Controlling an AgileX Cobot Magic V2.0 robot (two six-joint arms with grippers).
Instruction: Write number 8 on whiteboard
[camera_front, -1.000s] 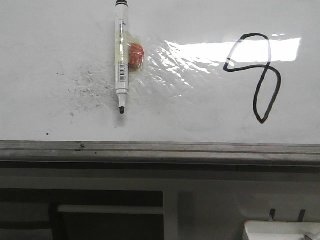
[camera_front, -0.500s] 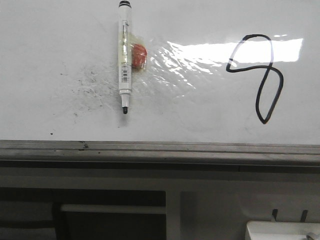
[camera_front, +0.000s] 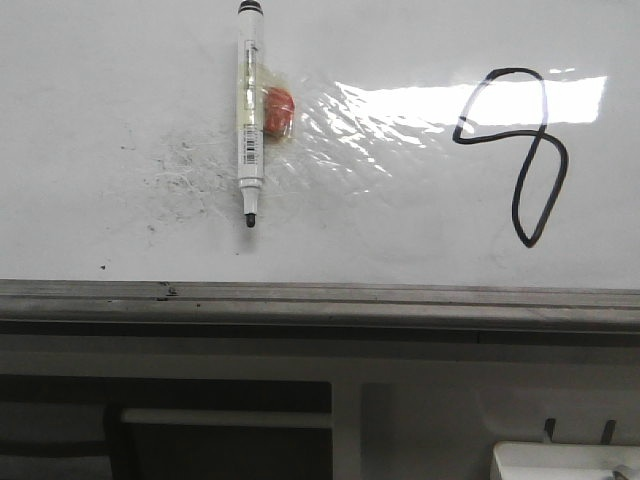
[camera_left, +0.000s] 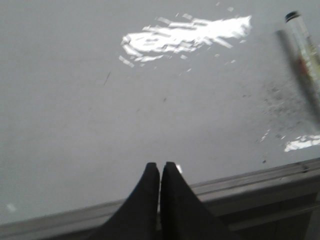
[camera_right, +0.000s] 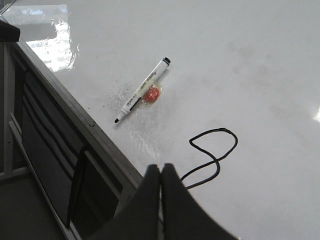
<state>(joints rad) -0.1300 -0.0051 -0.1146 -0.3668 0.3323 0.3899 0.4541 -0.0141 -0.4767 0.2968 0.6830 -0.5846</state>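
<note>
A glossy whiteboard (camera_front: 420, 60) with a grey metal near edge is seen, smudged at the left. On its right part the 8 (camera_front: 512, 153) is drawn — thin black, lopsided, round loop far, narrow loop near. A marker (camera_front: 249, 115) lies left of it. Left gripper (camera_left: 160, 167) and right gripper (camera_right: 161, 169) — jaws clenched, empty.

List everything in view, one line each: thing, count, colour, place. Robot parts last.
whiteboard: 1, glossy white, grey frame edge, fills the scene
number 8: 1, black line, board's right side
marker: 1, white barrel, black tip uncapped, lying on board left of the figure
orange piece: 1, orange-red, taped against the marker
grey panel: 1, grey, dark recesses, below the frame
left gripper: 1, black, jaws together, empty
right gripper: 1, black, jaws together, empty
</note>
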